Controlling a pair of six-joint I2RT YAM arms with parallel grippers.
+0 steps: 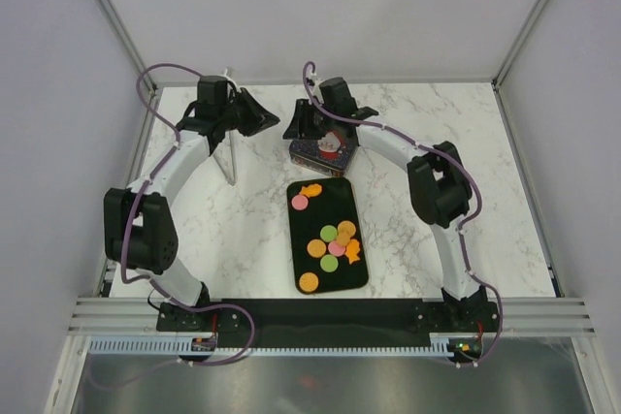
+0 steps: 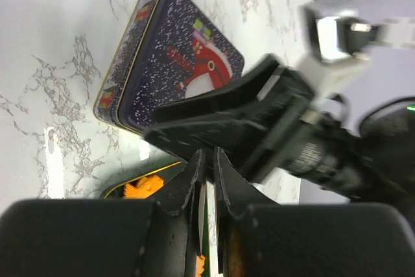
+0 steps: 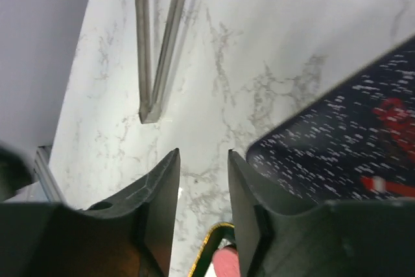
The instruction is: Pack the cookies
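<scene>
As I read the feeds: my left gripper (image 2: 207, 155) is clenched on nothing, tips above the white marble table (image 1: 223, 220), upper left of centre overhead. Right gripper (image 3: 202, 154) is released, jaws parted and bare, beside the dark blue Santa-print tin (image 2: 175, 56). Orange, pink and green cookies (image 1: 330, 239) lie on the black rectangular tray (image 1: 296, 230), frame centre, just below the tin.

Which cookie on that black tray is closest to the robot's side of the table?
The round orange cookie, alone at the tray's near left corner; the rest lie farther away.
</scene>
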